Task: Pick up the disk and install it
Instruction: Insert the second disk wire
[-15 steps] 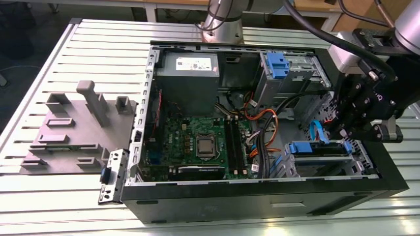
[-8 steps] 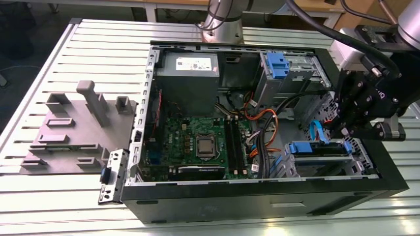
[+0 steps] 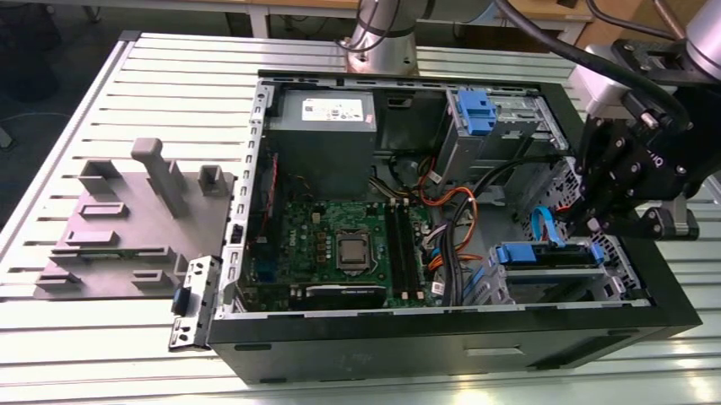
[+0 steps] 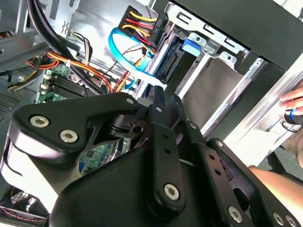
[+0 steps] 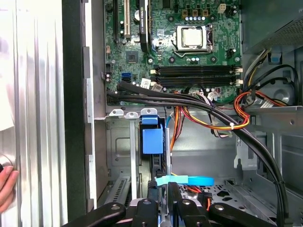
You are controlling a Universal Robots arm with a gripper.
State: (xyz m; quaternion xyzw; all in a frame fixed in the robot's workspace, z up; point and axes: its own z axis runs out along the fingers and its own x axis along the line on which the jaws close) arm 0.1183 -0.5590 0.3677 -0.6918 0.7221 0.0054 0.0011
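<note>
The disk (image 3: 549, 256) sits in the lower drive cage (image 3: 614, 285), at the corner of the computer case (image 3: 451, 337) on the exterior view's right; its blue side rail faces up, and in the second wrist view its connector end (image 4: 169, 62) looks toward the inside of the case. The gripper (image 3: 590, 226) hangs just above this cage, and in the second wrist view its tip (image 4: 158, 98) points at the disk from close by; if the pincer is open or closed, and if it has hold of anything, I cannot tell from these pictures.

You should watch the blue flat cable (image 4: 127, 56) first; it loops right between the gripper and the disk, so I judge it could be caught or pulled from its plug. The bundle of black and coloured cables (image 5: 213, 111) also crosses near the cage and could be pushed onto the motherboard (image 5: 189, 52). If the disk is not straight in the cage, its rails may jam. A person's hand (image 4: 292, 101) is near the outside wall of the case; keep it away from the arm.

Besides the lower cage with the disk, the case holds the power supply (image 3: 321, 126) and an upper cage with a blue bracket (image 3: 474, 112).
</note>
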